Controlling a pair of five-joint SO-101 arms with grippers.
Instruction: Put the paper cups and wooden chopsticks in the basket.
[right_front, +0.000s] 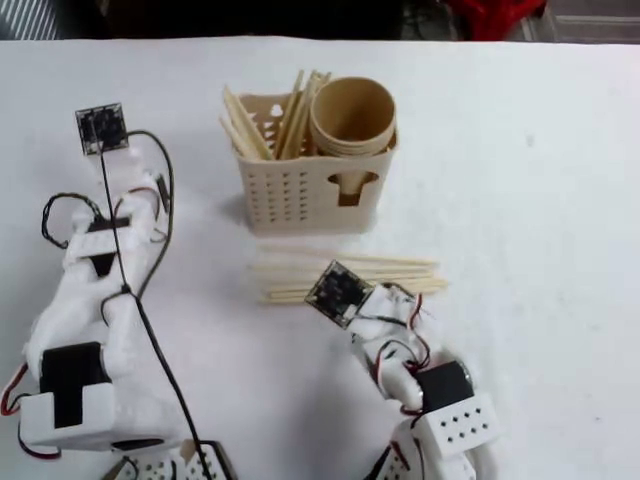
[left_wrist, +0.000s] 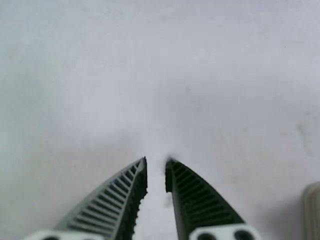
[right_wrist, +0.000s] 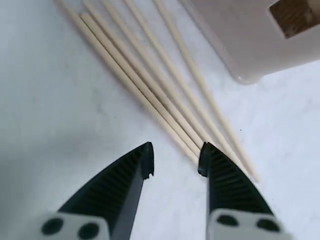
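A beige perforated basket (right_front: 310, 190) stands at the table's middle back. Stacked paper cups (right_front: 352, 115) sit in its right part, and several wooden chopsticks (right_front: 270, 120) stand in its left part. Several loose chopsticks (right_front: 400, 268) lie flat on the table just in front of the basket. In the right wrist view my right gripper (right_wrist: 175, 155) is open just above the table, its tips at the near ends of these chopsticks (right_wrist: 150, 90), with the basket's wall (right_wrist: 250, 40) beyond. My left gripper (left_wrist: 156, 161) is slightly open and empty over bare table, left of the basket.
The white table (right_front: 540, 200) has free room right of the basket and along the back. Black and red cables (right_front: 150, 330) trail from the left arm (right_front: 90, 300). A beige edge (left_wrist: 314, 210) shows at the side of the left wrist view.
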